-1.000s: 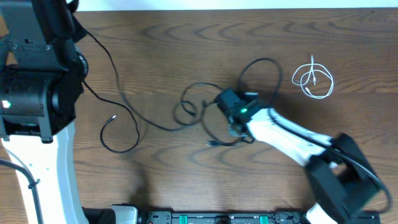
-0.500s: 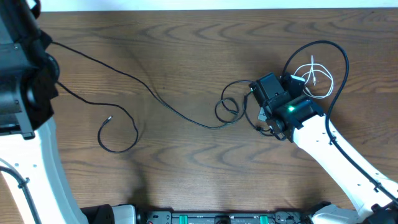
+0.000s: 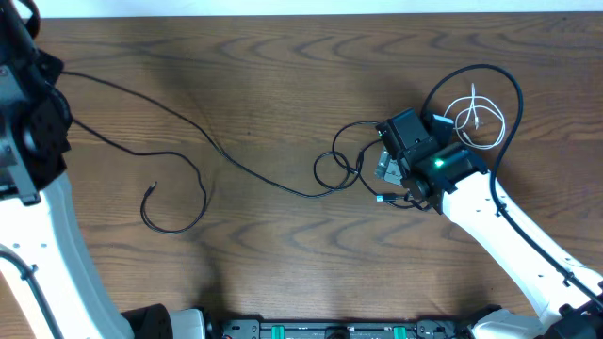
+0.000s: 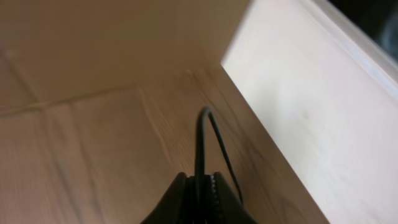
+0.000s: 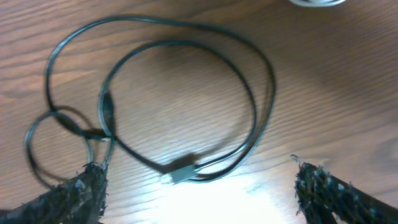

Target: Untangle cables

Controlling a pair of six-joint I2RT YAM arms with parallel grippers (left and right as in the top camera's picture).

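Note:
A long black cable [image 3: 217, 151] runs from the left arm at the table's far left across to small loops [image 3: 332, 169] in the middle. Its free end curls into a hook [image 3: 174, 221] at the left. My left gripper [image 4: 199, 178] is shut on this black cable [image 4: 200, 140], above the table's edge. My right gripper [image 3: 384, 179] [image 5: 199, 186] stands open over more black cable loops [image 5: 186, 93], with a small plug [image 5: 180, 174] lying between its fingers [image 5: 81, 190]. A large black loop [image 3: 495, 80] rings the coiled white cable [image 3: 480, 121].
Thick black wires hang off the left arm base [image 3: 33, 132]. The right arm's white link [image 3: 509, 235] slants across the lower right of the table. A rail [image 3: 330, 330] lines the front edge. A pale wall panel [image 4: 311, 93] fills the left wrist view's right side.
The right arm carried the black loops right toward the white cable, then opened and let them drop onto the table. The left arm pulled its cable farther left, drawing it straighter.

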